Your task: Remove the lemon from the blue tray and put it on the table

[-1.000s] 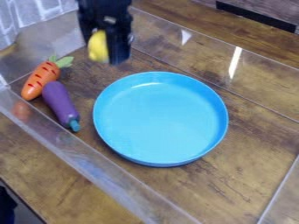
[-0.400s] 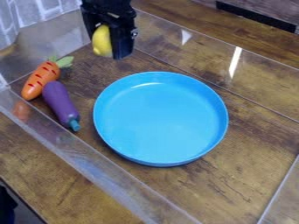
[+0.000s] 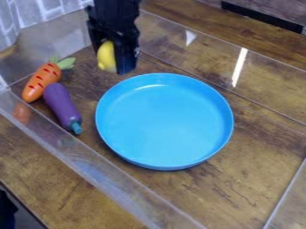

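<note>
The small yellow lemon [image 3: 106, 55] sits between the black fingers of my gripper [image 3: 114, 56], which is shut on it and points straight down. Lemon and gripper hang low over the dark wood table [image 3: 180, 45], just beyond the far left rim of the round blue tray [image 3: 164, 121]. Nothing lies in the tray. Whether the lemon touches the tabletop cannot be told.
An orange carrot with a green top [image 3: 42, 79] and a purple eggplant [image 3: 61, 108] lie side by side to the left of the tray, near the clear plastic edging [image 3: 36, 134] along the table's left side.
The gripper has sunk toward the tabletop with the lemon still in its grip, staying beside the tray's far left rim. Tray, carrot and eggplant have not moved.
</note>
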`<action>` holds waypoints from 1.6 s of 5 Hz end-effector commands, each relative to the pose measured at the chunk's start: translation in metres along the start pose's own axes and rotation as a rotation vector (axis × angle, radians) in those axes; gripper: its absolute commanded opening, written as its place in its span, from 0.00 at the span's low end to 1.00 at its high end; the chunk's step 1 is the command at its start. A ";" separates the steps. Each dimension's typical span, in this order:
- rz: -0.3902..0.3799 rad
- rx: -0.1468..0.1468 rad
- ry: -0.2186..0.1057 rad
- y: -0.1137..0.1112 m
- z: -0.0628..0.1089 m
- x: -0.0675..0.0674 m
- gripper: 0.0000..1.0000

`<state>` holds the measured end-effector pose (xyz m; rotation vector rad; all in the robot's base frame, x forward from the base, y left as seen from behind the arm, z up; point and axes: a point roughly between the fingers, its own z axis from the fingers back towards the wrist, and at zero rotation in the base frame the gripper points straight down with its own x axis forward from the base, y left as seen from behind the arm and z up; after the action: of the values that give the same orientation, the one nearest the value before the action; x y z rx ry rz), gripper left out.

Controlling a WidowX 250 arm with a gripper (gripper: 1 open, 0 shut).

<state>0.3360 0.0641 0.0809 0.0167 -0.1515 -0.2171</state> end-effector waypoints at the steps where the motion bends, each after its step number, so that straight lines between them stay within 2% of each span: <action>1: -0.019 0.038 -0.039 0.002 0.008 0.008 0.00; 4: -0.039 0.087 -0.027 0.013 -0.002 0.014 0.00; 5: -0.045 0.103 -0.028 0.015 -0.001 0.016 0.00; 6: -0.044 0.098 -0.025 0.017 -0.004 0.017 1.00; 7: -0.048 0.099 -0.027 0.018 -0.004 0.018 0.00; 8: -0.057 0.100 -0.027 0.020 -0.005 0.018 1.00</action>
<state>0.3473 0.0790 0.0610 0.0946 -0.1276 -0.2610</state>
